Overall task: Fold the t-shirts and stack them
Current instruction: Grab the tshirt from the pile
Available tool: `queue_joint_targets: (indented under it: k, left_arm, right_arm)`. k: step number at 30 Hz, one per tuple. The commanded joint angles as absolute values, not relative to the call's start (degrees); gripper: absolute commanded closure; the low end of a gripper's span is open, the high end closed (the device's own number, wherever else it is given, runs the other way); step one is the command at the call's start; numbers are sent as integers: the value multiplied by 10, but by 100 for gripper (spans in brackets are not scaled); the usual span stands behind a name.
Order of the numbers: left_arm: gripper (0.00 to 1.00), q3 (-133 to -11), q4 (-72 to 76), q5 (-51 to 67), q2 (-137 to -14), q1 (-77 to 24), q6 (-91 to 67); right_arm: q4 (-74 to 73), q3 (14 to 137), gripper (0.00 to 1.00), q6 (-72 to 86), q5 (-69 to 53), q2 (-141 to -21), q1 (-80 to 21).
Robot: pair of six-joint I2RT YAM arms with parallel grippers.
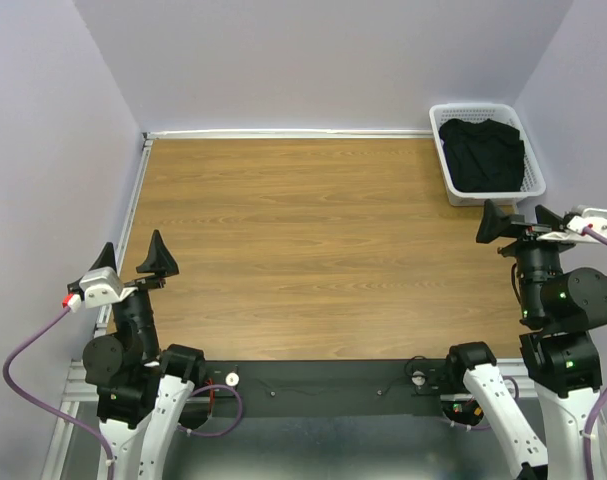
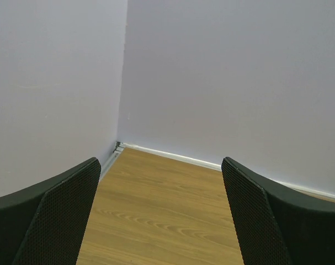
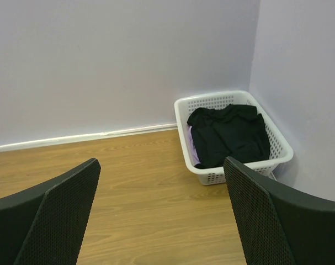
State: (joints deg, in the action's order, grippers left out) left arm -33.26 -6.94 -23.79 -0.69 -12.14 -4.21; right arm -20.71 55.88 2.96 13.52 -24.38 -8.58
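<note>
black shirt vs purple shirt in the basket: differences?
Colour: the black shirt is dark, the purple shirt pale lavender. Position: the black shirt lies on top; the purple shirt sits under it. Visibility: the black shirt fills most of the basket; the purple shirt shows only as a sliver at one side. Both lie unfolded in it.

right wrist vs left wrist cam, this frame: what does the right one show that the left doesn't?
Right wrist only: the white basket in the far right corner, holding the black t-shirt on top, with a sliver of the lavender t-shirt along its left inner wall. Left wrist only: the far left corner of the table, with a metal rail along its left edge. Both: wood tabletop, pale walls, and each camera's own jaws standing open with nothing between them.
</note>
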Motion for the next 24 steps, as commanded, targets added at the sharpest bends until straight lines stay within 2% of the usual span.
queue_joint_targets:
  k: [1,11,14,21,24]
  left_arm:
    - [1,-333,-59,-255,-8,-123,-37]
    - [1,-314,-39,-241,-35,-123,-68]
    - [1,-303,-29,-232,-49,-123,-82]
    - [1,-301,-24,-219,-94,-123,-86]
    - [1,-289,-13,-221,-71,-129,-80]
  right_arm:
    - [-219,559,0,33,113,-263,-89]
    - [-178,556,0,66,100,-374,-89]
    - [-158,570,0,73,103,-447,-89]
    - [-141,683,0,92,226,-729,-78]
    - [-137,746,0,121,202,-848,-28]
